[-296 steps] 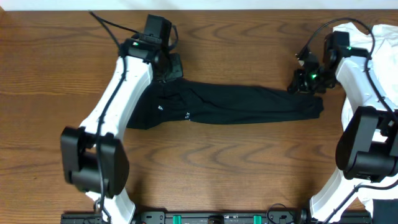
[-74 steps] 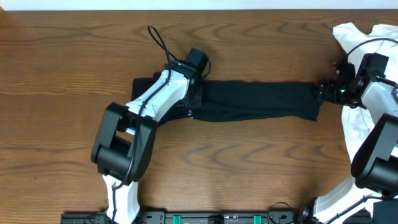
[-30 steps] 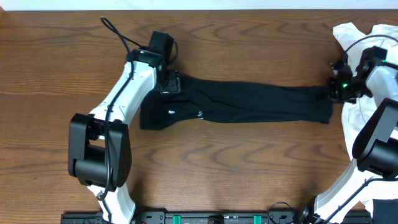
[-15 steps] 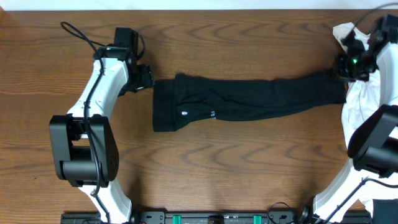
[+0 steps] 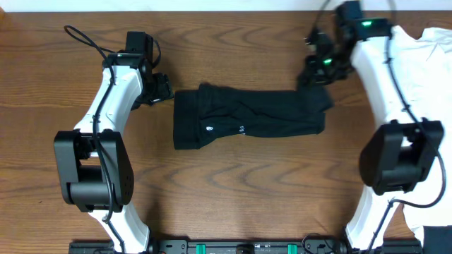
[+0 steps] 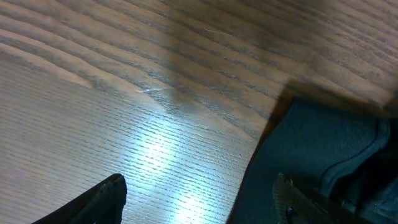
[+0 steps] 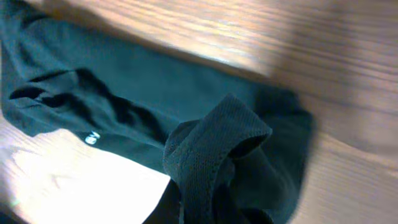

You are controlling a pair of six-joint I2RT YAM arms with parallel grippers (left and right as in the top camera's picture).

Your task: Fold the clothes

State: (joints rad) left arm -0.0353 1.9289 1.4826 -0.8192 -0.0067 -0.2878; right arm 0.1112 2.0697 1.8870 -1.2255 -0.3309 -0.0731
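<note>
Shirt end in tight right jaws; left jaws wide beside opposite edge.

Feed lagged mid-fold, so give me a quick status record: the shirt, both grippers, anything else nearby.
black shirt: long folded strip, right end bunched and lifted
left gripper: open, beside the shirt's left edge, holding nothing
right gripper: shut on the shirt's right end
white cloth: at the far right, apart from the black shirt
</note>
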